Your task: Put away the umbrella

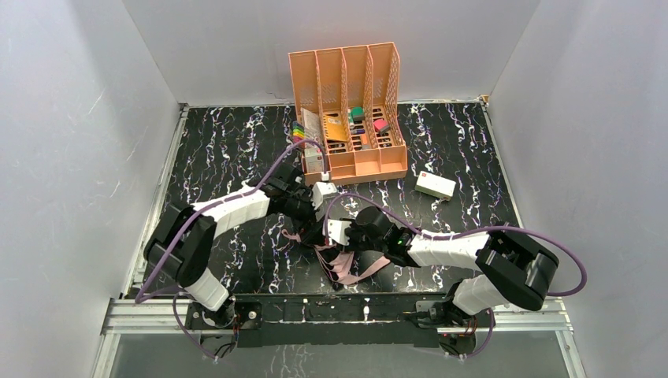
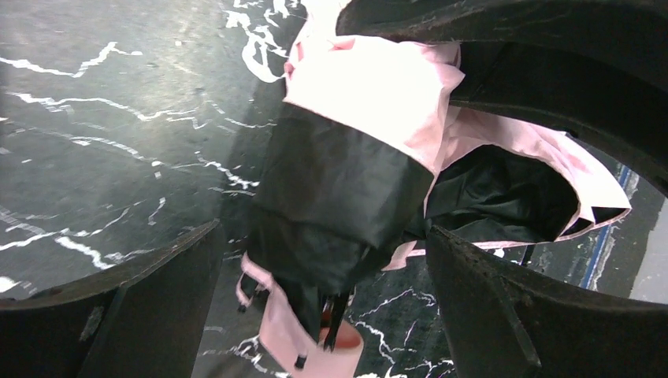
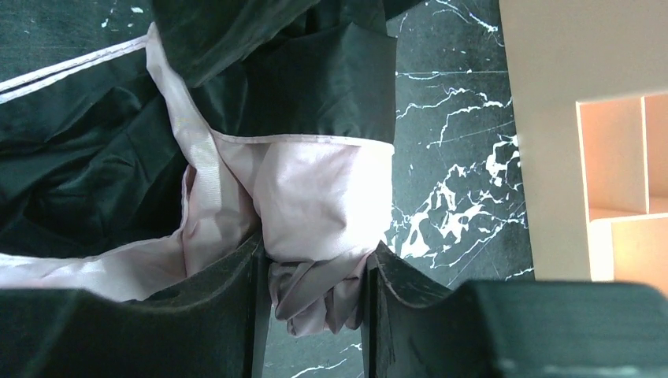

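The umbrella (image 1: 350, 268) lies partly folded on the black marble table, near the front and between both arms, pale pink and black. In the left wrist view its folded bundle (image 2: 346, 181) sits between my left gripper's (image 2: 323, 236) wide-apart fingers (image 2: 157, 299), with a gap on the left side. My left gripper (image 1: 313, 224) is open. My right gripper (image 3: 317, 260) is shut on a bunched fold of the umbrella's pink fabric (image 3: 315, 197). In the top view the right gripper (image 1: 340, 234) meets the umbrella from the right.
An orange desk organiser (image 1: 346, 102) holding small items stands at the back centre; its wall shows in the right wrist view (image 3: 551, 118). A small white box (image 1: 315, 161) sits by its front left corner. Another white box (image 1: 436, 185) lies to its right.
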Available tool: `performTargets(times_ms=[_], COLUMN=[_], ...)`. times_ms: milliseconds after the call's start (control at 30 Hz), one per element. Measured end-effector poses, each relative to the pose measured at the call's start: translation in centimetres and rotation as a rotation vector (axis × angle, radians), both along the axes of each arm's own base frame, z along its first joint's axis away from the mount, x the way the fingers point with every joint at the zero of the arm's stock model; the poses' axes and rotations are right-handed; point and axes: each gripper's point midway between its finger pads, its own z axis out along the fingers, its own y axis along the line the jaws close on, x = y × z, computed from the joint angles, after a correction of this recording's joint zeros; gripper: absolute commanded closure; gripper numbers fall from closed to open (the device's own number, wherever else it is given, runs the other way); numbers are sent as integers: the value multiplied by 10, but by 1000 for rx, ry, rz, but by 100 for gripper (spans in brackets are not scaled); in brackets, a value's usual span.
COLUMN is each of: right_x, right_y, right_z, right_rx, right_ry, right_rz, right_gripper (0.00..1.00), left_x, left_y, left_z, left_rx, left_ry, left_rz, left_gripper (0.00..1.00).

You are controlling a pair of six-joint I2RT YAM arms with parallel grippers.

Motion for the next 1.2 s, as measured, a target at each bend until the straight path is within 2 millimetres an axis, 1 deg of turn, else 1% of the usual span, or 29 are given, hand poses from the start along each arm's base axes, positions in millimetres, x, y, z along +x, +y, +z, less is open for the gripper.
performTargets(times_ms=[133,200,367,467,500,633,667,733,867,1067,1200], right_x=[0,1,1,1,2,1,1,1,-1,-9,-15], right_y=[1,0,0,0,0,0,1,1,0,-6,-11], right_z=[1,1,1,1,1,1,1,1,3,7,19], right_rx=[4,6,18,23,24,28,30,35,42,43,66], right_ry=[-3,-2,-5,-6,-7,-4,-2,3,9,40,60], right_rz=[-3,-7,-18,-23,-23,-28,-30,-34,-37,-36,-48], right_gripper=[76,76,76,76,75,72,69,67,61,45,39], left_x=[-11,-15,-18,-19,-19,-14,-13,-11,-10,-14,-14], left_y=[-4,-6,-7,-7,-7,-7,-8,-7,-8,-12,-12], left_z=[-13,-15,-19,-25,-26,-31,-32,-33,-34,-35,-35], left_rx=[7,12,32,55,62,95,103,116,133,124,127], left_ry=[57,67,51,26,17,-40,-52,-70,-93,-112,-124], left_rz=[-36,-49,-65,-73,-77,-79,-78,-75,-75,-86,-80], left_gripper=[4,8,23,36,38,48,52,57,62,66,66])
